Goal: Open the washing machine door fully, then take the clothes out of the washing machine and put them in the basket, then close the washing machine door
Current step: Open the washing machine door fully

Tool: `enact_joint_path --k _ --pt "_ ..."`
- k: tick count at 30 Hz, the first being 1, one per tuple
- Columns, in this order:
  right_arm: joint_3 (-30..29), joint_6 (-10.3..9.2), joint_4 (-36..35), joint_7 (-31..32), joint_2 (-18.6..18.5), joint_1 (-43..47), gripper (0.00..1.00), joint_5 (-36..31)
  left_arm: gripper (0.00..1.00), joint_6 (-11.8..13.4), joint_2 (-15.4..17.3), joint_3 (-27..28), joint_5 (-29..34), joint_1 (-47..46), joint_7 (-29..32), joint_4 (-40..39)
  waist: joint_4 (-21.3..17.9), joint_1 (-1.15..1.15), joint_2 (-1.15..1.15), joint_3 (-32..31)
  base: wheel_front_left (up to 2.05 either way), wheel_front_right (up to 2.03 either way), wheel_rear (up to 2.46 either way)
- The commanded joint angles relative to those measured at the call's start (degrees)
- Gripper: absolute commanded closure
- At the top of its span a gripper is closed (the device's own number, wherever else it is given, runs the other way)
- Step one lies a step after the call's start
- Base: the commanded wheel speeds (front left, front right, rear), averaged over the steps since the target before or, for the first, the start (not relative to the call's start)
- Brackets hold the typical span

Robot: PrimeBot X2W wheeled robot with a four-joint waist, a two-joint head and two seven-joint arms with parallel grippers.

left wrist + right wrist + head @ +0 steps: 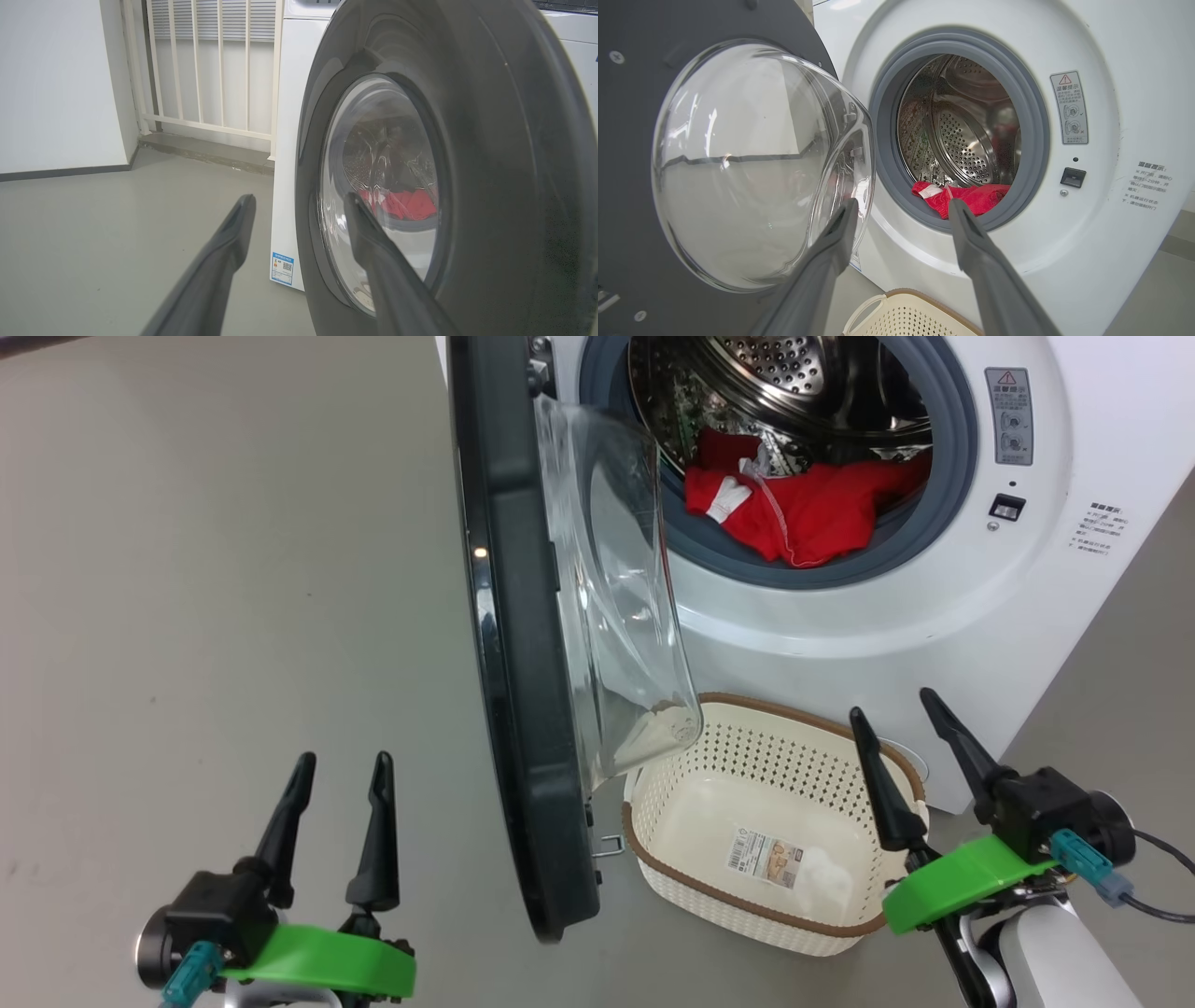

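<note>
Two spread, empty grippers flank the washing machine door (509, 616), standing edge-on between them; the red clothes (812, 504) lie at the front lip of the drum (794, 373), straight ahead of the right gripper (890, 707), the nearer arm; the left gripper (343, 765) faces the door's outer side.

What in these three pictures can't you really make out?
- Clothes, head view: a bunched red heap, so their number is unclear; the glass of the washing machine door covers the drum's left side.
- Basket, right wrist view: cut off by the bottom edge.
- Warning label on the washing machine: print too small to read.
</note>
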Motion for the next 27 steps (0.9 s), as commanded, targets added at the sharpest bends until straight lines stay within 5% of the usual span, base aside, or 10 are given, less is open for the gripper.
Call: enact_joint_path --k 1,26,27 --pt "0.61 0.36 -2.19 -0.37 0.23 0.06 0.00 -0.28 0.00 -0.12 0.80 2.14 0.53 -0.79 -0.27 -1.83 -0.07 0.00 0.00 -0.07 0.00 0.00 0.00" --pt "0.70 0.36 -2.80 -0.38 0.30 1.97 0.00 1.73 0.00 0.12 0.62 1.58 1.28 -0.27 -0.27 -1.78 -0.24 0.00 0.00 -0.37 0.00 0.00 0.00" --pt "0.82 0.36 -2.59 -0.38 0.30 1.94 0.00 2.15 0.21 0.01 0.62 1.35 1.28 -0.27 -0.27 -1.50 -0.27 0.00 0.00 -0.41 0.00 0.00 0.00"
